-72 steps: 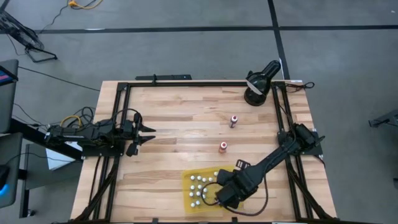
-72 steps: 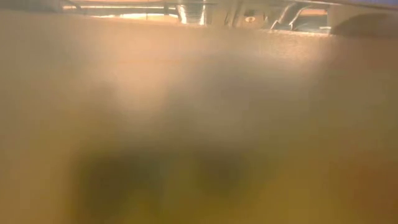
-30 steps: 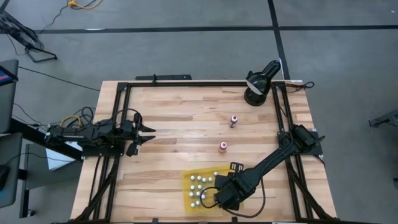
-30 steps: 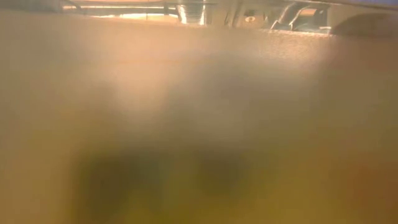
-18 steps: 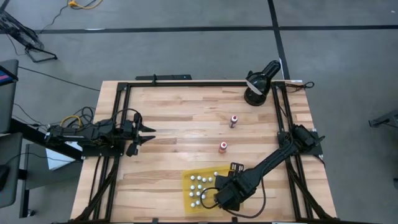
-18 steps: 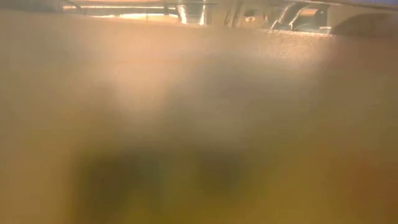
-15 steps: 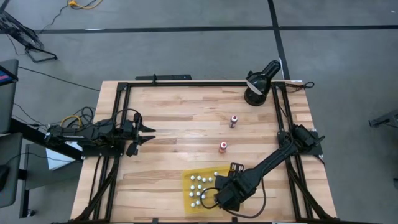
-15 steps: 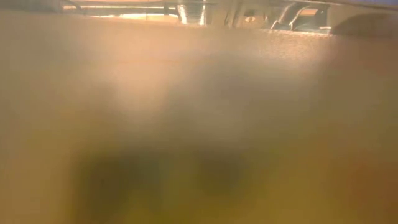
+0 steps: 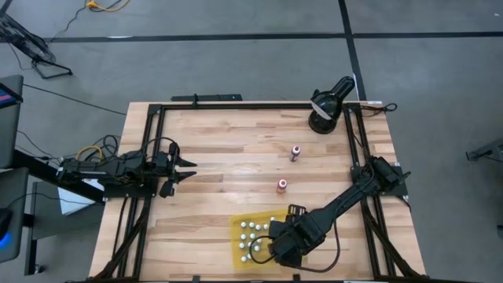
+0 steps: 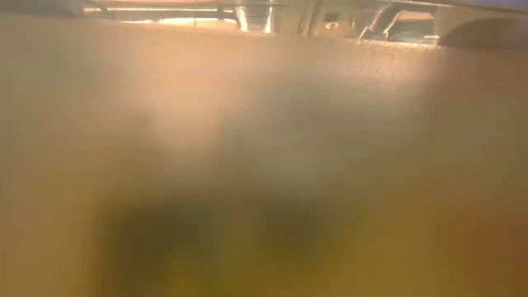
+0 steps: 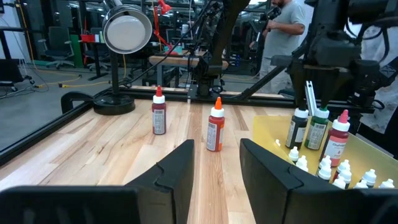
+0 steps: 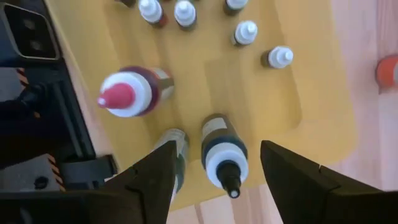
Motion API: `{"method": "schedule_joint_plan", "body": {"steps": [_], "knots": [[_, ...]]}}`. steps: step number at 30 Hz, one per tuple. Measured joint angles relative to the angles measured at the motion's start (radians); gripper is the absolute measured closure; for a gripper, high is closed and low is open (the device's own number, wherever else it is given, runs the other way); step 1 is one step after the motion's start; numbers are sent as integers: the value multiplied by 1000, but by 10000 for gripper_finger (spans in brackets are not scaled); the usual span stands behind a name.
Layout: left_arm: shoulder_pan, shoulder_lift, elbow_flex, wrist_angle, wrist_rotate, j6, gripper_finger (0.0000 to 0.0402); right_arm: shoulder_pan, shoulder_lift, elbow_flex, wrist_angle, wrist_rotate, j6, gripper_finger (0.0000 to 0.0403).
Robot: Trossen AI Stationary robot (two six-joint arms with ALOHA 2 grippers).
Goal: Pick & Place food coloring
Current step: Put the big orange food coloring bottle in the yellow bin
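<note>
Right tool hangs part open over the flat yellow plastic tray, straddling a dark white-capped food coloring bottle standing there, gripping nothing. Best lift straight, sparing neighbouring bottles.

1. the right gripper sits a little further over the yellow tray than a moment ago, having edged toward the white-capped bottles.
2. its fingers, closer together a second ago, now stand apart on either side of a dark-capped bottle standing on the tray, not gripping it.
3. the right arm's forearm has shifted slightly with that move.
</note>
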Motion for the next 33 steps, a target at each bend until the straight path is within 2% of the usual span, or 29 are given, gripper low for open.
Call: {"method": "schedule_joint_plan", "body": {"steps": [8,15,18,25,33], "knots": [[0,0,0,0,0,0,281,-73,-44,52,-40,24,-173,179],[0,0,0,0,0,0,281,-141,-132,53,-84,193,-477,177],[0,0,0,0,0,0,281,-183,-157,50,-103,227,-625,177],[0,0,0,0,0,0,281,-305,-200,-43,-56,215,-858,173],[0,0,0,0,0,0,281,-390,-202,-155,70,48,-942,172]]}}
